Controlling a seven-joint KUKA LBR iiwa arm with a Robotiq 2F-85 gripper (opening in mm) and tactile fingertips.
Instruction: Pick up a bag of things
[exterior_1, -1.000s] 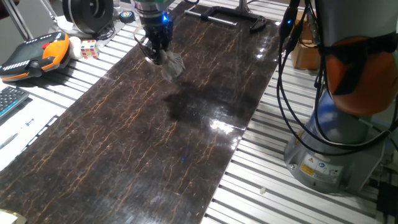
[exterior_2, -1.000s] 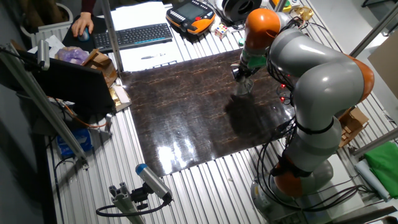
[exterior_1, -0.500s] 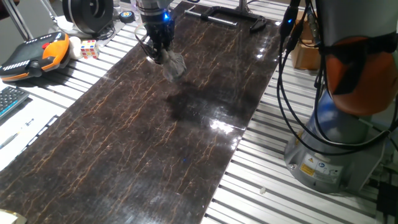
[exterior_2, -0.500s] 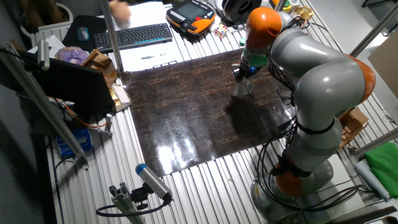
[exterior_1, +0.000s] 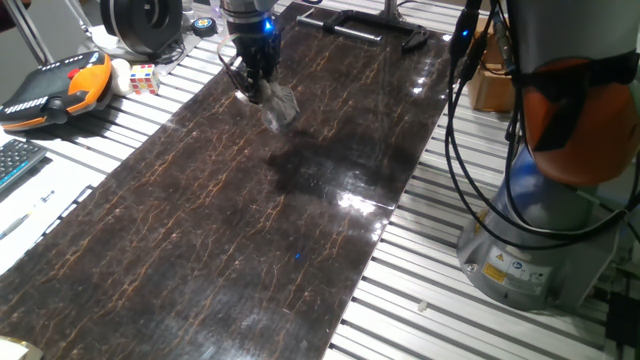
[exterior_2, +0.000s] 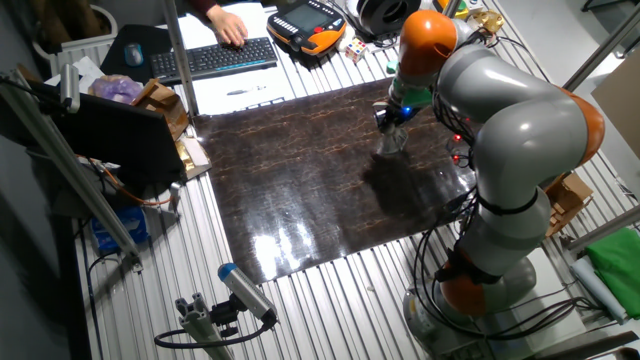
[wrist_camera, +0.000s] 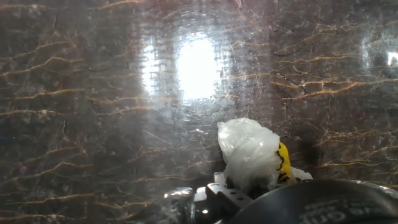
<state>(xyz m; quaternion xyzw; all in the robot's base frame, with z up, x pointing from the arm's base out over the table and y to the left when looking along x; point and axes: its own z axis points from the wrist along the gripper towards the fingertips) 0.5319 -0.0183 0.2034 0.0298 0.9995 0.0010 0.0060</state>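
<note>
Most of the pick looks done: the claw (exterior_1: 262, 88) is closed on the top of the bag of things (exterior_1: 279, 103), and the clear, wrinkly bag hangs off the dark marble-patterned tabletop (exterior_1: 230, 230) over its back part, right of the middle. In the hand view its whitish lumps (wrist_camera: 250, 153) sit just past the fingers. What likely remains is lifting higher without it slipping.
</note>
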